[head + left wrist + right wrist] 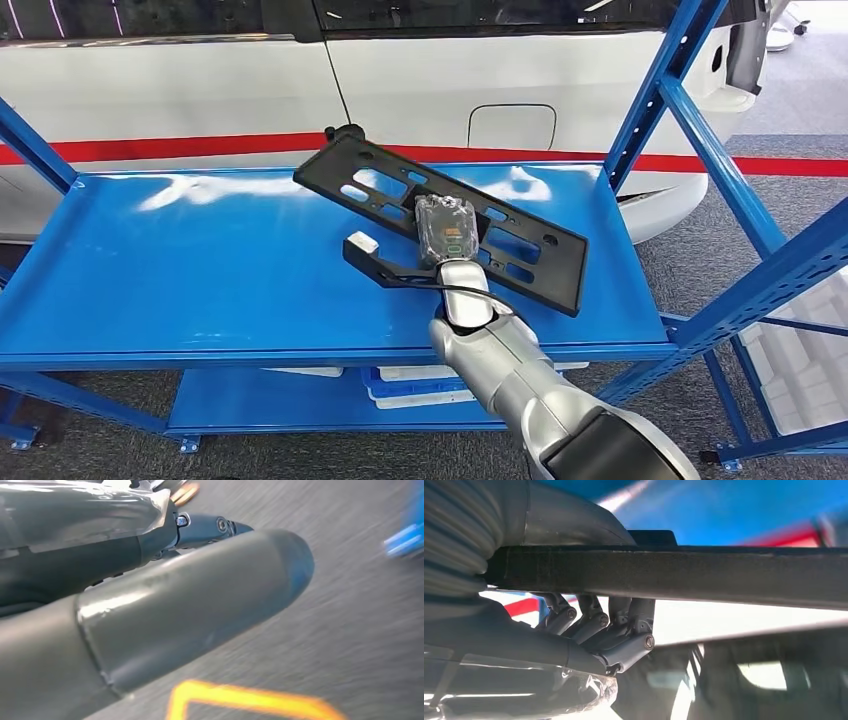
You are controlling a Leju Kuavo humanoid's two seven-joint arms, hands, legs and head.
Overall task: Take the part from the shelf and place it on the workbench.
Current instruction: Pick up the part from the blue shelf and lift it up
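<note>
A long black slotted part (380,185) lies slantwise over the blue shelf's top board (200,270). My right hand (447,232), in a clear cover, grips the part near its middle. The right wrist view shows the part's edge (674,572) as a dark bar, with my right hand (599,630) wrapped round it, thumb on one side and fingers (624,645) curled under the other. My left hand (190,605) hangs over the grey floor with nothing in it, its thumb stretched out.
A white car body (200,90) with a red stripe stands right behind the shelf. Blue slanted posts (740,200) frame the shelf's right end. White and blue trays (420,385) lie on the lower board. A yellow floor marking (250,700) lies under my left hand.
</note>
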